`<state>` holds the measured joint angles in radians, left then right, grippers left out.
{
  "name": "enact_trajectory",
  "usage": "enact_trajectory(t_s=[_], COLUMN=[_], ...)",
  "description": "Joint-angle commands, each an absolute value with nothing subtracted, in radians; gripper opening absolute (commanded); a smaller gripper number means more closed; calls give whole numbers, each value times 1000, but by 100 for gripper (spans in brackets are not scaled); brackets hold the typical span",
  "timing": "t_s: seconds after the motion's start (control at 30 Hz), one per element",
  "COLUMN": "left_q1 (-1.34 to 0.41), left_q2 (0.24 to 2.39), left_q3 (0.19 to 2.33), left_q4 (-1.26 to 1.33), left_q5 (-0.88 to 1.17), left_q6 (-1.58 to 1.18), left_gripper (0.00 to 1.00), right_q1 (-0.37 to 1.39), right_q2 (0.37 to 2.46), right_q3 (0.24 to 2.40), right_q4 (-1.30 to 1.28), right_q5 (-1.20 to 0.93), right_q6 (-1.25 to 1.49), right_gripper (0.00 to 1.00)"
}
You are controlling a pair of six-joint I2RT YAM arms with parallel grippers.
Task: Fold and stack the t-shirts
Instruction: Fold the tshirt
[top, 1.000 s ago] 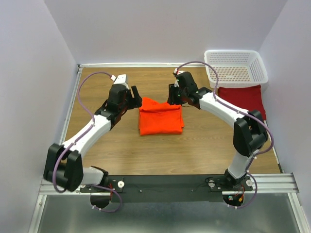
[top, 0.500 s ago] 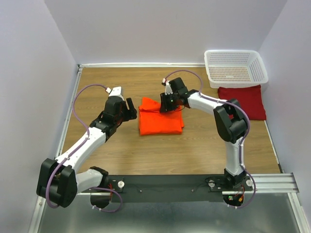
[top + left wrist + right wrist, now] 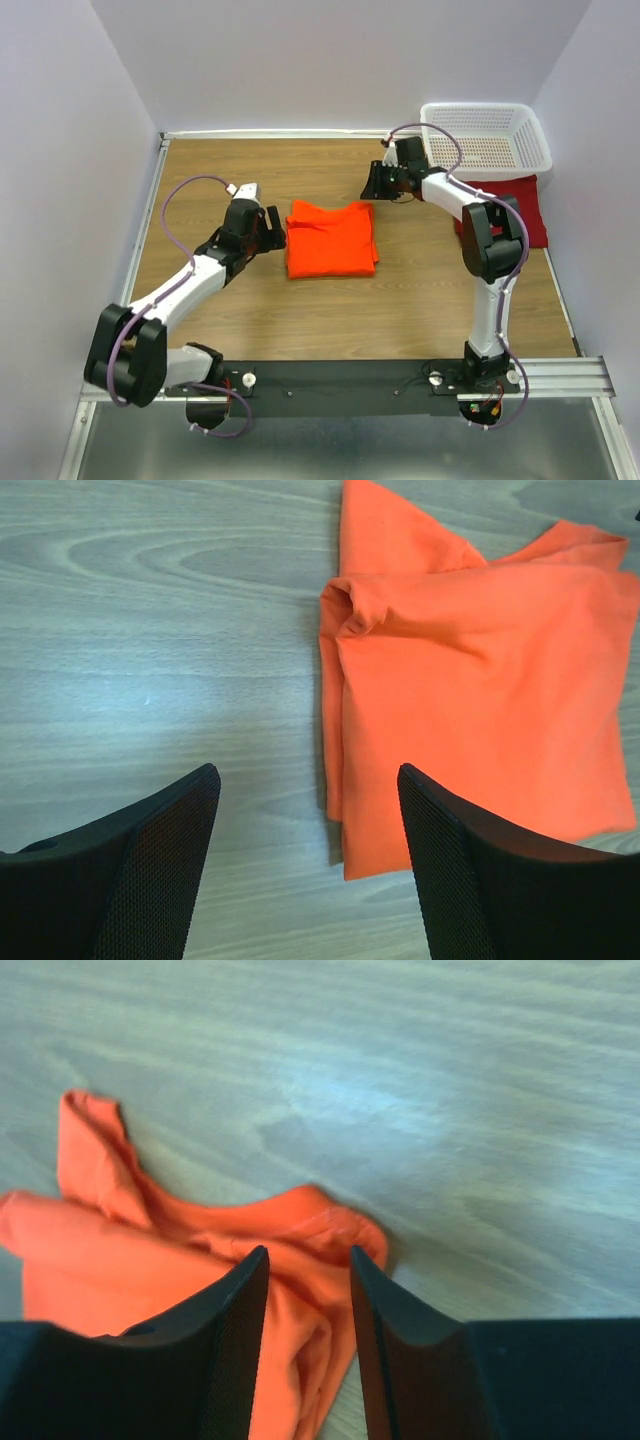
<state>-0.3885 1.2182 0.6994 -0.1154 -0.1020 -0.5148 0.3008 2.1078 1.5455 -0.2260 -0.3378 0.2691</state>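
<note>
The folded orange shirt (image 3: 331,240) lies mid-table, with the dark red shirt (image 3: 528,208) at its 2 o'clock. The left gripper (image 3: 274,228), wide apart at 9 o'clock, and the right gripper (image 3: 373,183), narrowly apart at 1 o'clock, hold nothing. Best to pinch all layers at opposite edges and lift level.

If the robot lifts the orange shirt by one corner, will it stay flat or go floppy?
Probably floppy: the orange shirt is soft cloth with bunched edges, so its folds would likely droop open. It looks thin, so probably light. Pushed across the wooden table, it would likely crumple rather than slide.
</note>
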Motion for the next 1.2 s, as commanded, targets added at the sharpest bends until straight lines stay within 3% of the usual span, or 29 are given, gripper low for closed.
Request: enact_trajectory(t_s=[0.0, 0.3, 0.5, 0.77, 1.17], left_q1=[-393, -371, -353, -307, -256], left_q2=[1305, 1543, 1670, 1775, 1838], left_q3=[750, 893, 957, 1020, 1040], left_q4=[-16, 107, 109, 123, 104], left_q5=[-78, -37, 40, 199, 459], left_q6=[-485, -249, -149, -52, 64], left_gripper=[85, 98, 93, 82, 82], right_q1=[319, 284, 270, 267, 262], right_q2=[2034, 2014, 2040, 2101, 2143], right_q3=[1467, 1379, 1378, 1417, 1419], right_q4=[-169, -149, -150, -152, -150], right_q5=[-426, -557, -609, -684, -759], right_q6=[299, 137, 71, 29, 14], right_gripper=[51, 70, 70, 58, 58])
